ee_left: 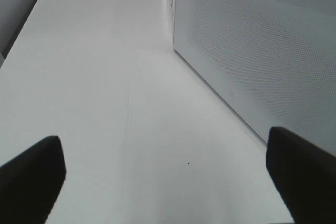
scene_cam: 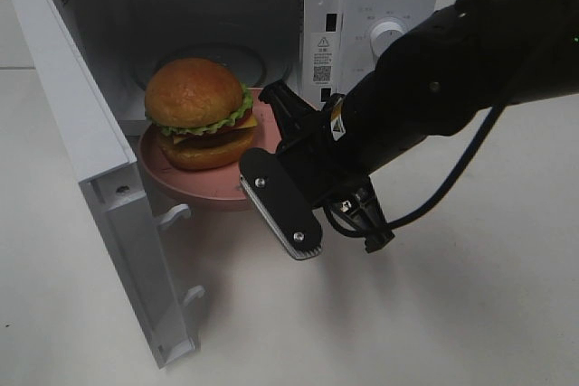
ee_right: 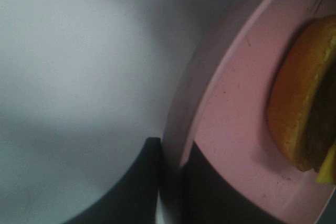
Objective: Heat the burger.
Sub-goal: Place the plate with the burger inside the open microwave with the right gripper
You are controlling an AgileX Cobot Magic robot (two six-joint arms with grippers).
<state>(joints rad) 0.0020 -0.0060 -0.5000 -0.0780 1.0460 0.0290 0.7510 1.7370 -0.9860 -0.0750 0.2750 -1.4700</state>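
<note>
The burger [scene_cam: 199,110], with a golden-brown bun, green lettuce, yellow cheese and a dark patty, sits on a pink plate [scene_cam: 167,174] at the mouth of the open white microwave [scene_cam: 380,6]. My right gripper [scene_cam: 260,133] is shut on the plate's right rim, one finger above and one below. The right wrist view shows the rim [ee_right: 178,129] pinched between dark fingers [ee_right: 139,187], with the burger [ee_right: 299,108] beyond. My left gripper [ee_left: 168,182] is open and empty above the table, beside the microwave's outer wall [ee_left: 252,51]; it is out of the exterior high view.
The microwave door [scene_cam: 77,142] is swung open to the left, towards the front. The control knob [scene_cam: 387,35] is on the right panel, behind my right arm. White table [scene_cam: 452,314] lies in front and to the right.
</note>
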